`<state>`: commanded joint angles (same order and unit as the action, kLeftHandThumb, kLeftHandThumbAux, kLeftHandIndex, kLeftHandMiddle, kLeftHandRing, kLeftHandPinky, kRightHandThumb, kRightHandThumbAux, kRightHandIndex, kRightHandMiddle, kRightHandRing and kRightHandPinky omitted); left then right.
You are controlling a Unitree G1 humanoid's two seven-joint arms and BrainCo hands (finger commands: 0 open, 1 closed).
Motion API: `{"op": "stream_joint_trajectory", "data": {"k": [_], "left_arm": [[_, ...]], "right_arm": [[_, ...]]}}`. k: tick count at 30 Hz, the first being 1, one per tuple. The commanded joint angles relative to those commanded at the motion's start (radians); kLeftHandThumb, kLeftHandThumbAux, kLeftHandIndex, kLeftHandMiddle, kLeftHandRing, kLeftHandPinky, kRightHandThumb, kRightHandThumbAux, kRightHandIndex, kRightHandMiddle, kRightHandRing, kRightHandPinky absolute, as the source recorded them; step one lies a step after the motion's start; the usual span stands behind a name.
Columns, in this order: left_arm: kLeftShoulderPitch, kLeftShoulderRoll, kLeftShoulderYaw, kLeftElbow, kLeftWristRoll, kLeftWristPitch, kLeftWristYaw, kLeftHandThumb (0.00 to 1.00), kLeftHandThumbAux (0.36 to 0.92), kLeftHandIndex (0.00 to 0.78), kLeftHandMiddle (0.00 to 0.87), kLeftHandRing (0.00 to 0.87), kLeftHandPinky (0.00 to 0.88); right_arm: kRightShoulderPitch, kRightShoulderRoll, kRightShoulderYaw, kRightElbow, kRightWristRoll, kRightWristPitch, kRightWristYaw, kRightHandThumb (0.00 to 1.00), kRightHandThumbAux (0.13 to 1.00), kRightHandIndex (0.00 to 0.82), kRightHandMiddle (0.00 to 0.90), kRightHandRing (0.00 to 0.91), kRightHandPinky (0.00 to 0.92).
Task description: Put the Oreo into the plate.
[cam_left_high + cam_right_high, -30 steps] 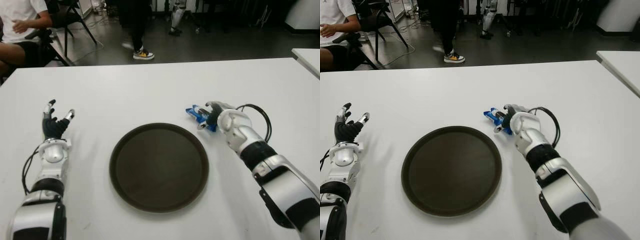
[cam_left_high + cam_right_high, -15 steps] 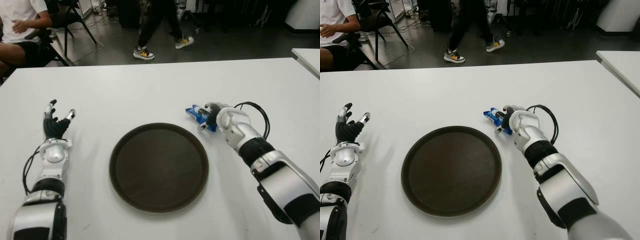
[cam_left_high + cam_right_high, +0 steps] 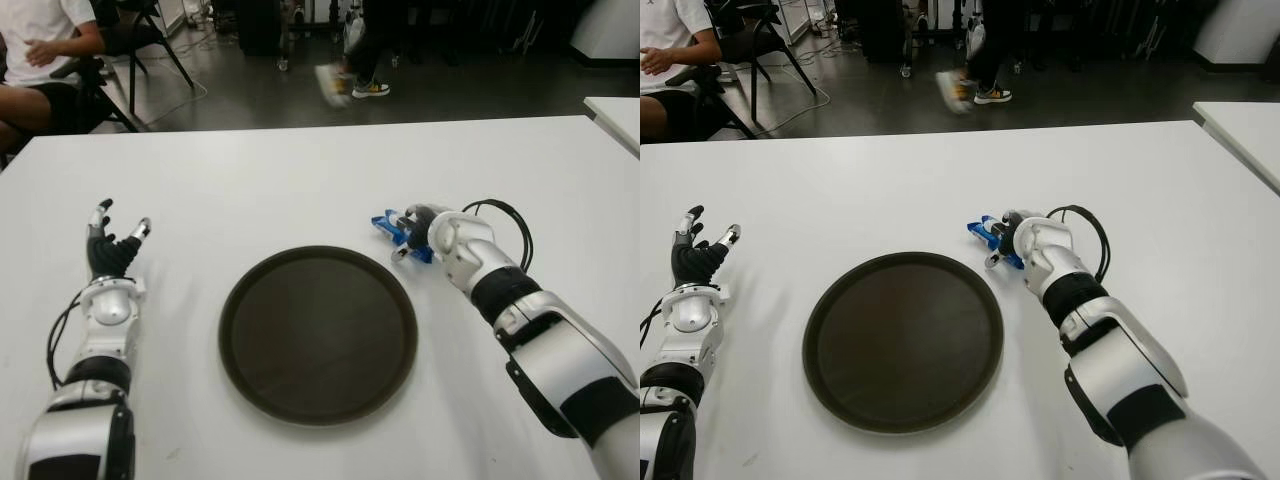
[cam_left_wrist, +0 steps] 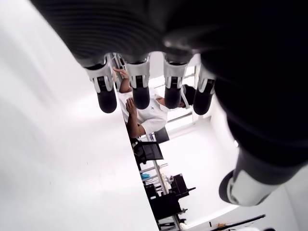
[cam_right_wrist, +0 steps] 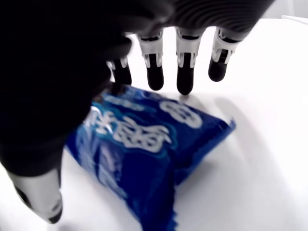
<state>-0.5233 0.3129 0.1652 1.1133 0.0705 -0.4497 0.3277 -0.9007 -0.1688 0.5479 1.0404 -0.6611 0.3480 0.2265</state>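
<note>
Dark brown and round, the plastic plate lies nearest me at the middle of the white table, with nothing on it. Just beyond its far-right rim sits the blue foil Oreo packet, and my right robot hand is directly over it, far closer than my left robot hand, which shows well off to the left of the plate with its fingers spread and holding nothing. The packet's long axis runs from far-left to near-right, so it pokes out from under my right robot hand toward the plate's side.

From the head I can't judge the grip. My right wrist view settles it: the packet lies flat beneath my palm, four fingertips reaching past its far edge and the thumb down at the opposite side, bracketing it without yet clamping. I judge closing comes next.
</note>
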Motion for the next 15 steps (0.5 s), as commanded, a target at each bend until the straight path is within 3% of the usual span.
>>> {"op": "stream_joint_trajectory", "data": {"k": [15], "left_arm": [[0.000, 0.006, -0.003, 0.002, -0.006, 0.008, -0.011, 0.000, 0.673, 0.000, 0.000, 0.000, 0.000]], "right_arm": [[-0.034, 0.017, -0.012, 0.117, 0.014, -0.047, -0.018, 0.000, 0.729, 0.054, 0.102, 0.068, 0.000]]}}
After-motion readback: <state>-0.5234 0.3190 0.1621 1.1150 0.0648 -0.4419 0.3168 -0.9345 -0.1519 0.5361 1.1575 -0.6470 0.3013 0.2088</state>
